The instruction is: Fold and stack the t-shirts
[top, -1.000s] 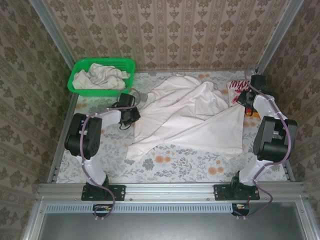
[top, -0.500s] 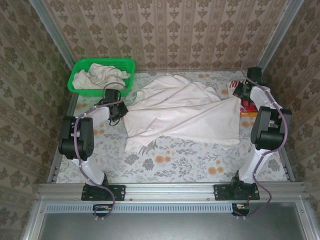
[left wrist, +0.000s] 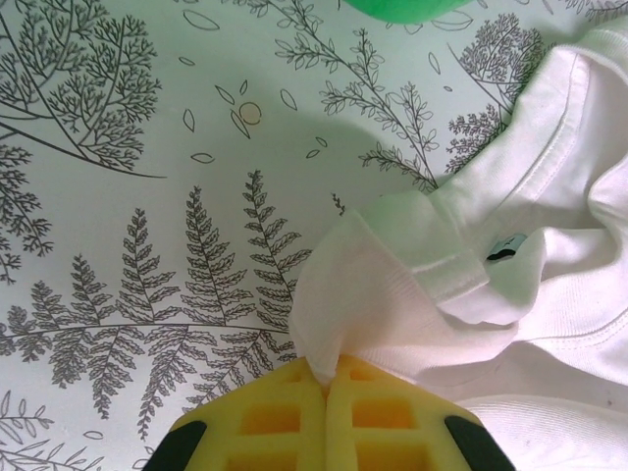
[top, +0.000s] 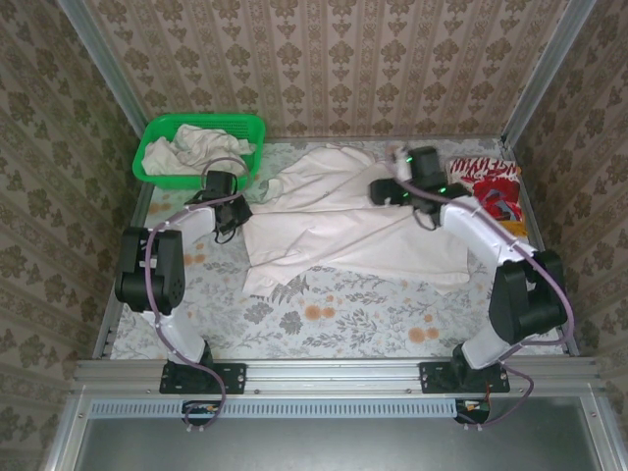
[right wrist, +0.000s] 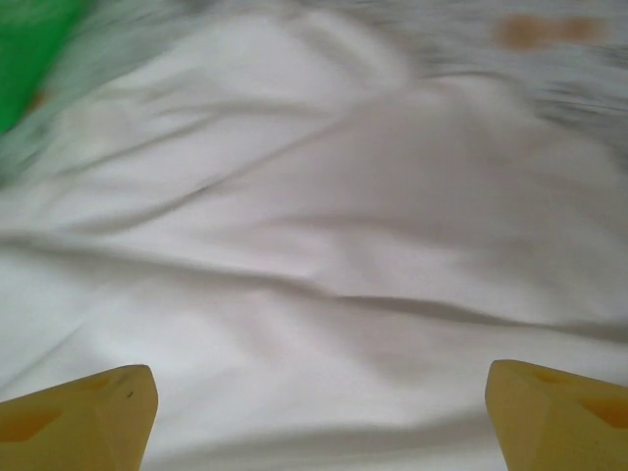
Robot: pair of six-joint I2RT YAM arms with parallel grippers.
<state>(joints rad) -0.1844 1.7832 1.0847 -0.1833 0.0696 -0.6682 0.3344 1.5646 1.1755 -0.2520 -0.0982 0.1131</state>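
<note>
A large off-white t-shirt (top: pixel 353 221) lies spread and creased across the middle of the table. My left gripper (top: pixel 238 214) is at its left edge, yellow fingers (left wrist: pixel 392 422) shut on a pinch of the white fabric (left wrist: pixel 343 304) close to the collar (left wrist: pixel 549 128). My right gripper (top: pixel 378 191) hovers over the shirt's back part, open wide, with nothing between its fingertips (right wrist: pixel 93 412) but the blurred shirt (right wrist: pixel 324 245) below. A folded red-and-white t-shirt (top: pixel 486 179) lies at the back right. Another off-white t-shirt (top: pixel 196 149) is crumpled in the basket.
The green mesh basket (top: pixel 157 172) stands at the back left corner, close behind my left gripper; its edge shows in the left wrist view (left wrist: pixel 402 8). Bare floral tablecloth (top: pixel 343 314) stretches between the shirt and the near rail. Patterned walls close in three sides.
My right gripper opened, let go of the shirt's right edge and swung left over the shirt's middle. The left gripper pulled the shirt's left edge back-left, then held still.
</note>
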